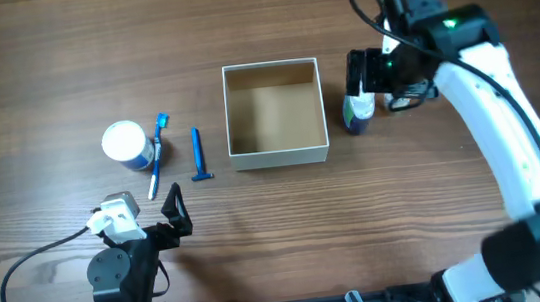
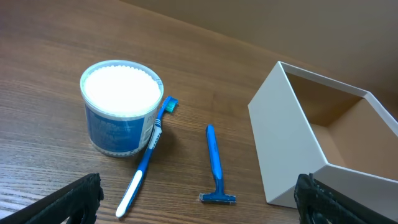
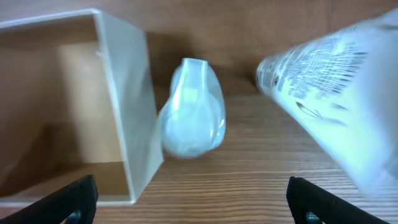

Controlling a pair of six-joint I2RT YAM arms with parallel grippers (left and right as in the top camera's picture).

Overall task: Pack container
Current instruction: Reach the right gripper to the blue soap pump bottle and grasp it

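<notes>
right hand (image 3: 193, 202) spread wide, gripping nothing, before a small bottle (image 3: 193, 109) beside the container (image 3: 134, 93); left hand (image 2: 199, 193) likewise open

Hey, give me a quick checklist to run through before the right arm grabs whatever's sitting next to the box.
1. Container open and nothing inside: ok.
2. Right gripper open, fingers wide apart: ok.
3. Pale blurred item lined up between those fingers: ok.
4. Gap between that item and the container wall: ok, visible from above.
5. Room on the item's other side: not ok, a white printed tube sits close and might block a finger.
6. Left gripper open, apart from jar, toothbrush and razor: ok.
</notes>
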